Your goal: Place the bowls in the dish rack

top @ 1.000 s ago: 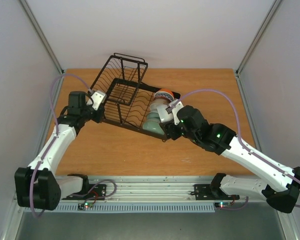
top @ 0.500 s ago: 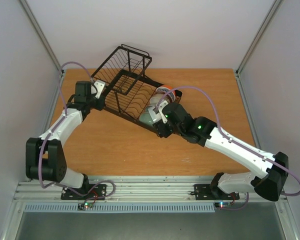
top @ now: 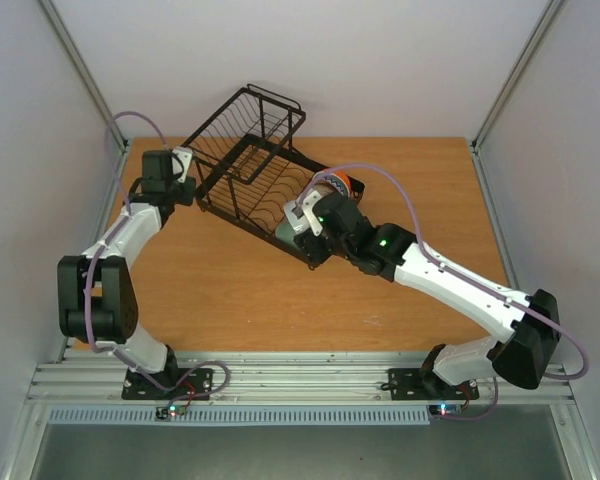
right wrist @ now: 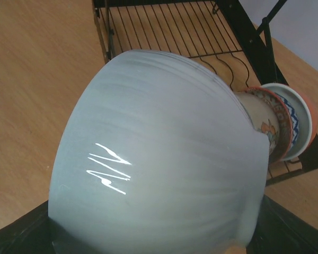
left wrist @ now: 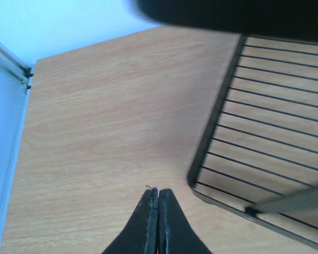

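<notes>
Dish rack [top: 242, 180] lies slantwise on the wooden surface [top: 230, 290], long axis running far-left to near-right. Left hand [top: 187, 170] is at its left corner, right hand [top: 308, 224] at the near end by the celadon bowl [top: 285, 232] and orange-rimmed bowl [top: 340, 185]. Left wrist: fingers [left wrist: 148, 222] pressed together, empty, with the rack corner just to the right. Right wrist: celadon bowl on its side between dark fingers [right wrist: 16, 238]; clamped or not, unclear.

Left arm [top: 120, 245] runs up the left side of the frame, elbow low, wrist high near the upper left. Its hand [left wrist: 157, 193] points downward, fingers pressed flat together with nothing between them. Right arm [top: 450, 285] stretches long from the lower right toward centre. Its hand [top: 300, 222] is spread wide, fingers [right wrist: 18, 235] clamped either side of a pale green bowl [right wrist: 159, 153].
</notes>
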`<state>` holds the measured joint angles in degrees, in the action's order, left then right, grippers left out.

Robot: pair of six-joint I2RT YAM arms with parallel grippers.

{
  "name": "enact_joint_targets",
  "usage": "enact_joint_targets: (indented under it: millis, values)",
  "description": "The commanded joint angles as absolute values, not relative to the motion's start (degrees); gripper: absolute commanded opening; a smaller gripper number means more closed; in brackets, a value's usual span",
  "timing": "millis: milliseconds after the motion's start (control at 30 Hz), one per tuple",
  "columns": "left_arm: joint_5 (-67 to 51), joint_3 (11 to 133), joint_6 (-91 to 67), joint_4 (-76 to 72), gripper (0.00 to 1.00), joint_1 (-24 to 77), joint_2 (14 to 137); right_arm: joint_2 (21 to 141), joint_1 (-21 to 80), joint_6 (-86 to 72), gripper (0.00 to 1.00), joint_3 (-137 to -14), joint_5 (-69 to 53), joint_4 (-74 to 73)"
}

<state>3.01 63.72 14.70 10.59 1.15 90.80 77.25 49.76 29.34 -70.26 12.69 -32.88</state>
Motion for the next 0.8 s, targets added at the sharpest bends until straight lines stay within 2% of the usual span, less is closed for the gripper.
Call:
enact_joint_targets:
  millis: [0, 200, 467, 767]
  values:
    - [6.7, 64.8, 14.0, 15.0, 0.0, -2.6, 95.4, 79.5, 49.3, 34.6, 0.01, -72.8, 15.4, -25.5]
    - [3.6, 63.7, 13.1, 14.2, 0.0, -5.3, 93.2, 83.9, 48.1, 37.8, 0.01, -73.5, 15.5, -20.5]
    - [-2.7, 52.0, 12.2, 8.0, 0.0, -7.2, 81.5, 89.9, 46.8, 40.9, 0.01, -76.7, 15.6, -19.4]
    - [-6.2, 41.2, 11.6, 0.6, 0.0, -8.3, 74.2, 95.5, 46.8, 43.4, 0.01, -79.3, 15.9, -17.0]
